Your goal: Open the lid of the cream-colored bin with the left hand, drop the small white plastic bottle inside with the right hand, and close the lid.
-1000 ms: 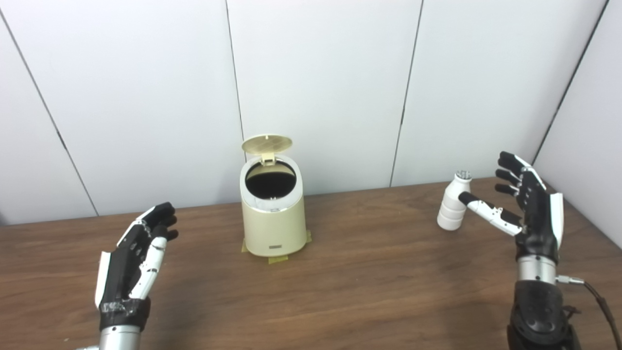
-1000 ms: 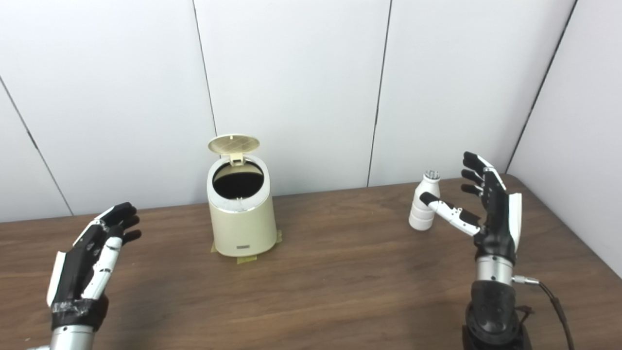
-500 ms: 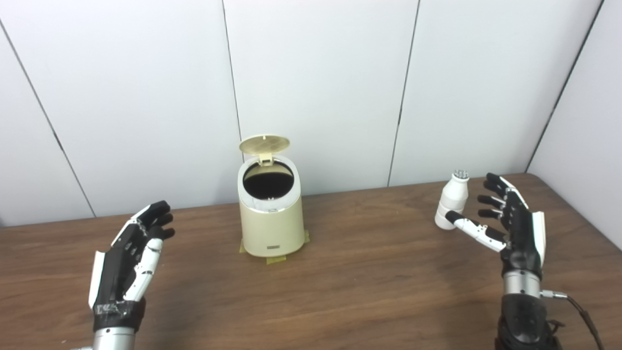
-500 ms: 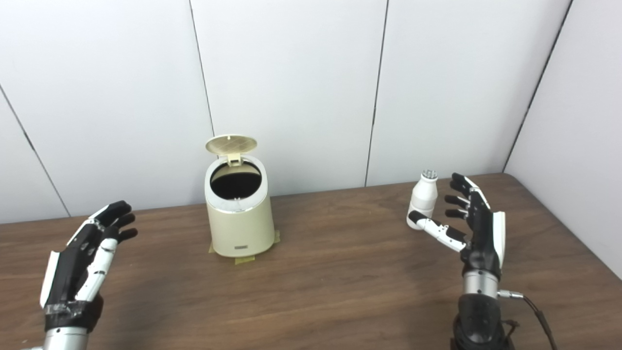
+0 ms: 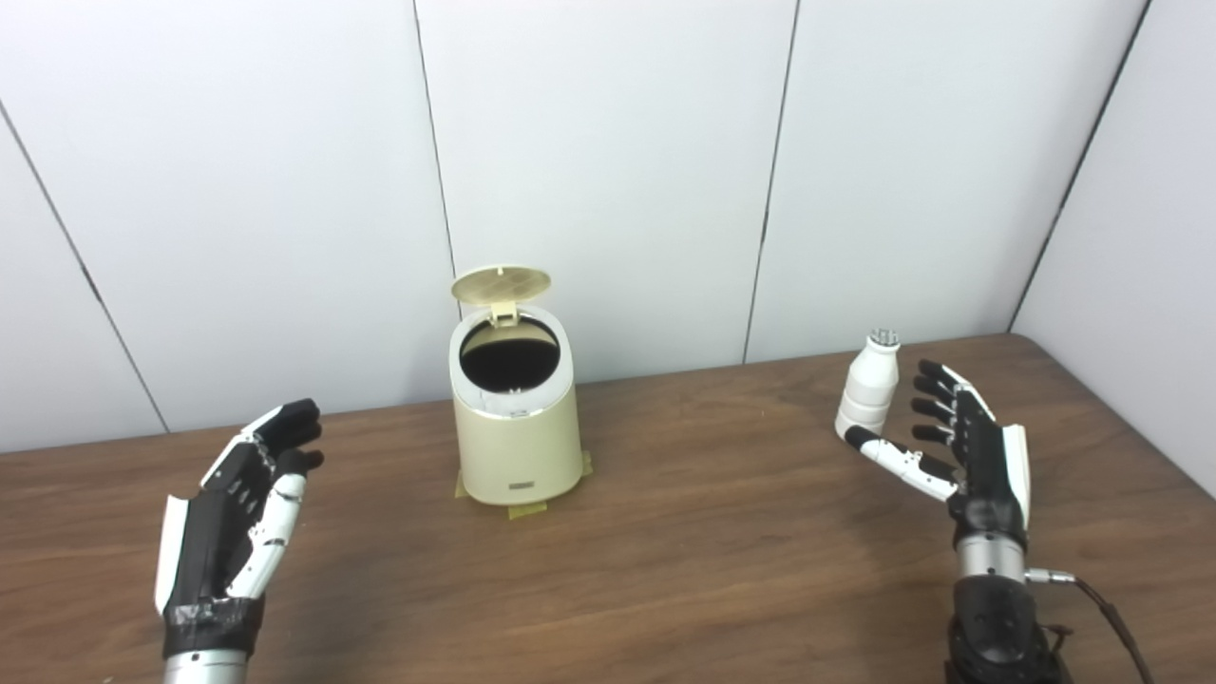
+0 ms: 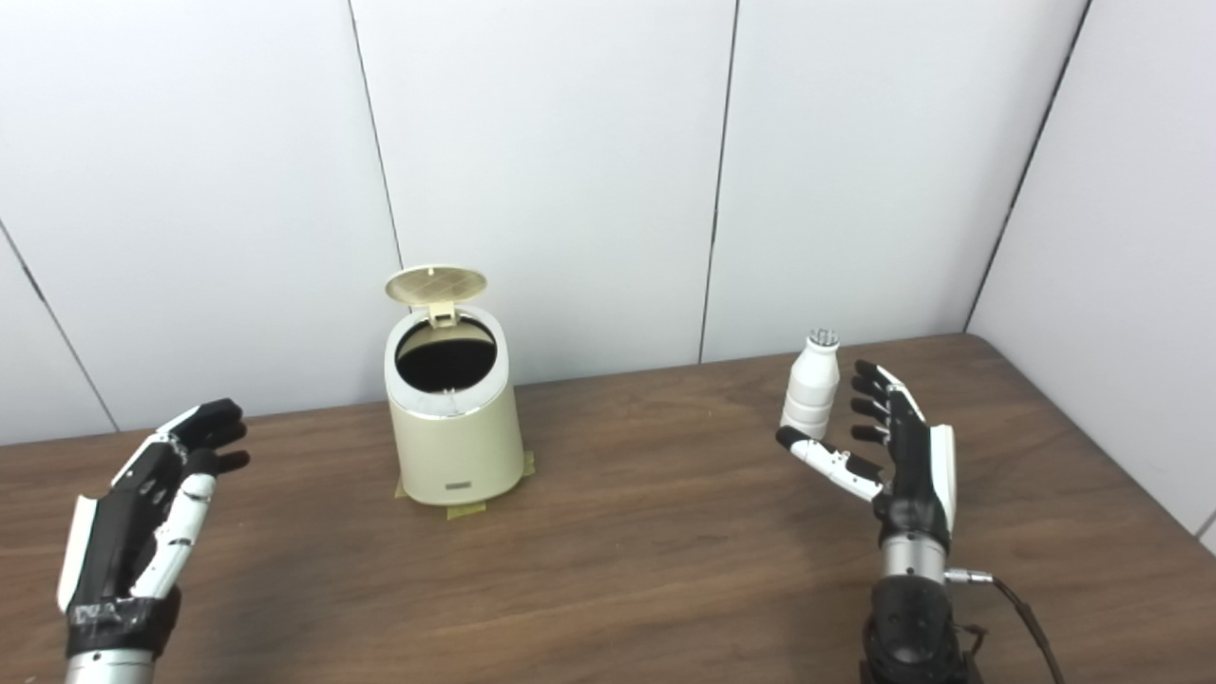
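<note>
— Where's the bottle?
— I see the white bottle [image 5: 868, 387] upright on the counter [image 5: 722, 560], my right hand [image 5: 959, 446] spread beside it, grasping nothing.
— The bin?
— The cream bin [image 5: 514, 418] has its lid [image 5: 501, 284] up; my left hand [image 5: 237, 513] is released, well apart.

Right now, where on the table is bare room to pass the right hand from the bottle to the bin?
The wide strip of table between bin and bottle is bare, and so is the front area between left hand and right hand. It is crowded only at the bottle, where the open right hand stands close beside it. The lid stands up at the bin's back.
</note>
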Tool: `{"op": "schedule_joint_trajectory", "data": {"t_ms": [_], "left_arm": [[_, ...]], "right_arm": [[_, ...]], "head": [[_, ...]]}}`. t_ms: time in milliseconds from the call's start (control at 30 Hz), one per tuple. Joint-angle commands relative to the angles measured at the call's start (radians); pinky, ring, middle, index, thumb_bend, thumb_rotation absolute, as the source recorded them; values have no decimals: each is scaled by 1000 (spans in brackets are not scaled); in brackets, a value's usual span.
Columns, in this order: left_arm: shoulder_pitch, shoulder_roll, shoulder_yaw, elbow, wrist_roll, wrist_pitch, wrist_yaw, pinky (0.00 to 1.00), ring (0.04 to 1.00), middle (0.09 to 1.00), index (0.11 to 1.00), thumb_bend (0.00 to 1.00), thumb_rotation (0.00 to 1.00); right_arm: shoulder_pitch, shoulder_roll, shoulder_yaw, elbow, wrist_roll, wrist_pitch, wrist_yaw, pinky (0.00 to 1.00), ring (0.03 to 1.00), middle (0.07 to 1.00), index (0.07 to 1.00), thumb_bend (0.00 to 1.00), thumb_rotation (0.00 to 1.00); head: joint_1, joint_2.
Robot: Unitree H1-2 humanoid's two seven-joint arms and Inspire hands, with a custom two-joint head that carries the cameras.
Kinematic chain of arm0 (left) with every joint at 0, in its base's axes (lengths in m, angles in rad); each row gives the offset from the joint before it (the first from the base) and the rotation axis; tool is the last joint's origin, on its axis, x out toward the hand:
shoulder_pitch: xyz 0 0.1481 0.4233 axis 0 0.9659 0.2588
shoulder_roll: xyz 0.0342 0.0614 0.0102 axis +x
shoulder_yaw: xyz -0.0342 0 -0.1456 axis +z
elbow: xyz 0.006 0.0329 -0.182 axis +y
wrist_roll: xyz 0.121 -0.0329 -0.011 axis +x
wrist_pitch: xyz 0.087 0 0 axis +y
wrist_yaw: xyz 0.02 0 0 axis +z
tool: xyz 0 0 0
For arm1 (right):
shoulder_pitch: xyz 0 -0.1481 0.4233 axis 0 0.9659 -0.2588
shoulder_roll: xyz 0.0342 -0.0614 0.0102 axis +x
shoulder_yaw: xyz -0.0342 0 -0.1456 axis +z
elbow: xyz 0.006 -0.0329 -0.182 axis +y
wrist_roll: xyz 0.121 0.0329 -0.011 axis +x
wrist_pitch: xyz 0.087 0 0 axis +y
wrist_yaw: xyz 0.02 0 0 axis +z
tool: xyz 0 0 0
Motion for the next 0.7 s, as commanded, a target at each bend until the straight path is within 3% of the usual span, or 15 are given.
{"op": "schedule_joint_trajectory", "data": {"t_ms": [0,200,367,500,667], "left_arm": [[-41,11,2,-14,-8,-35,0,752,815,817,791,361,548],[-40,17,8,-18,-26,-32,-4,753,817,820,790,352,541],[-45,31,14,-10,-59,-39,-20,745,810,817,793,329,506],[-45,32,22,-25,-64,-11,-9,766,816,819,793,363,530],[-47,31,23,-47,-82,10,-10,754,812,820,797,316,499]], "right_arm": [[-48,-9,-2,-20,-17,-3,-29,657,767,808,823,868,304],[-60,-10,5,-11,-31,21,-43,601,732,814,843,851,276],[-75,-5,11,13,-26,1,-60,639,767,822,855,802,216],[-89,0,19,35,-35,14,-75,685,797,834,858,808,247],[-98,-1,29,39,-50,37,-89,680,790,825,852,824,292]], "head": [[-3,2],[-39,5],[-92,5],[-128,4],[-139,6]]}}
